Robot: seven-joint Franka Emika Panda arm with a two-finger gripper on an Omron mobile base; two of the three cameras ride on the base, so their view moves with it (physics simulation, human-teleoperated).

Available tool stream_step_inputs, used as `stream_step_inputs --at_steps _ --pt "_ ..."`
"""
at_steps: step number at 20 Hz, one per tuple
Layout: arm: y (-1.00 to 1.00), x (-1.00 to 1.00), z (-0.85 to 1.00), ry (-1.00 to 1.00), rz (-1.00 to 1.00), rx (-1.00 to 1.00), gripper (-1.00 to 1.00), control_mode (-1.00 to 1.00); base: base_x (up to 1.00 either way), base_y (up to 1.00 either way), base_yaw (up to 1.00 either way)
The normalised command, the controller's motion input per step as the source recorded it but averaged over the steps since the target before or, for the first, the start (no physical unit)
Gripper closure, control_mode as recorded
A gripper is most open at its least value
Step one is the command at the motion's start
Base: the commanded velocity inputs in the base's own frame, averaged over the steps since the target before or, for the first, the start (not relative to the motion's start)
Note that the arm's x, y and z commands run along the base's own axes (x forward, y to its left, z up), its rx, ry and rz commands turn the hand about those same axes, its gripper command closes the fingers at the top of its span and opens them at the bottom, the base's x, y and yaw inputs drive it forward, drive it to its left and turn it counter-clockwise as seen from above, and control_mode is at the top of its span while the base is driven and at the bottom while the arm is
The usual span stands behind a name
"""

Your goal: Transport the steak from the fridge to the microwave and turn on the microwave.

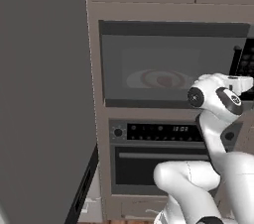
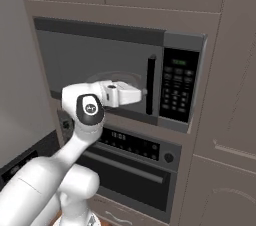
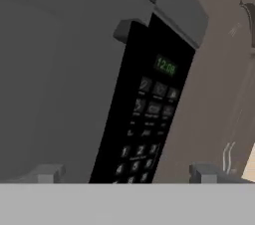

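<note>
Tool (image 3: 127, 173) fingers stand wide apart with nothing between them, 1 tip (image 3: 47, 173) at each lower corner of the hand view, aimed at the microwave (image 1: 168, 64) and its black keypad (image 3: 149, 119). Left of it hangs the grey fridge (image 1: 44, 94) door; behind the shut tinted window a white red-rimmed plate (image 1: 161, 78) carries the dark steak (image 1: 165, 80), with the oven (image 1: 158, 161) below.

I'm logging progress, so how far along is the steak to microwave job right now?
Looks done: the steak sits on a plate behind the microwave window, door shut. In hand: the open, empty gripper faces the keypad. Left: pressing a button to start it; the display shows only a clock.
</note>
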Motion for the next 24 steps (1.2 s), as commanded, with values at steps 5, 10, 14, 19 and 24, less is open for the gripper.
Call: stream_step_inputs --at_steps 5,10,14,19,24 --pt "0.00 -0.64 0.04 -0.28 -0.33 0.00 -1.00 -1.00 0.00 0.00 0.00" --pt "-0.01 -0.96 0.35 -0.14 0.00 0.15 -1.00 -1.00 0.00 0.00 0.00" --pt "-0.10 -1.00 0.49 -0.10 0.17 0.27 -1.00 -1.00 0.00 0.00 0.00" --pt "-0.15 -1.00 0.56 -0.10 0.21 0.31 -1.00 -1.00 0.00 0.00 0.00" --pt "-0.09 -1.00 0.18 -0.12 0.20 0.20 -1.00 -1.00 0.00 0.00 0.00"
